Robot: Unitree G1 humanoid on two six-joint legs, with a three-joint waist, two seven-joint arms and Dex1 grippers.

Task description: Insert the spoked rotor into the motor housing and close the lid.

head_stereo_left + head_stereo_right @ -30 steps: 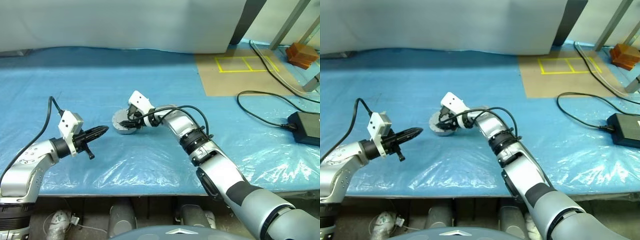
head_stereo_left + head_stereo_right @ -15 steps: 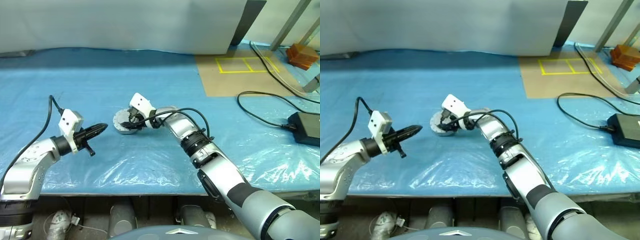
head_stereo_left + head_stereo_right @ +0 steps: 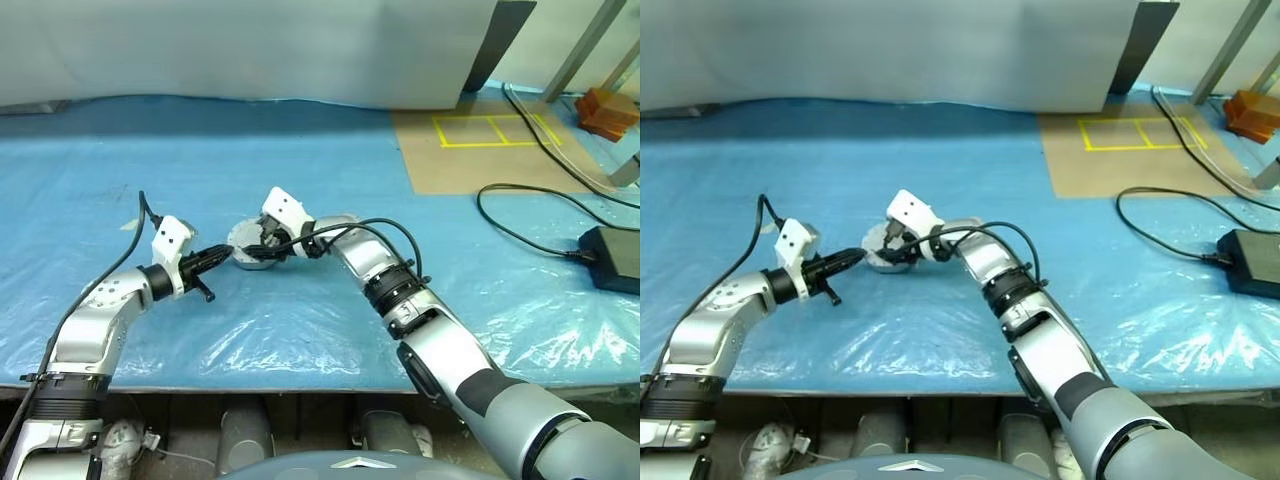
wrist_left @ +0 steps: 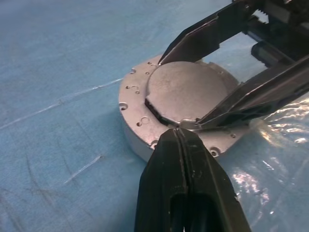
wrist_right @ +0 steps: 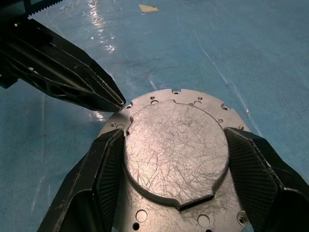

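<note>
Lid (image 5: 176,150) lying flat and shut atop motor housing (image 4: 145,125) mid-tabletop (image 3: 300,150), clamped between right claw (image 5: 174,159) fingers; left claw (image 4: 179,133) pinched together, tip touching housing rim at nine o'clock.

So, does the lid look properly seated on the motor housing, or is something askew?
The lid lies flat on the motor housing, plain face up; nothing looks askew. The right claw straddles its edges, and the shut left claw touches its rim.
</note>
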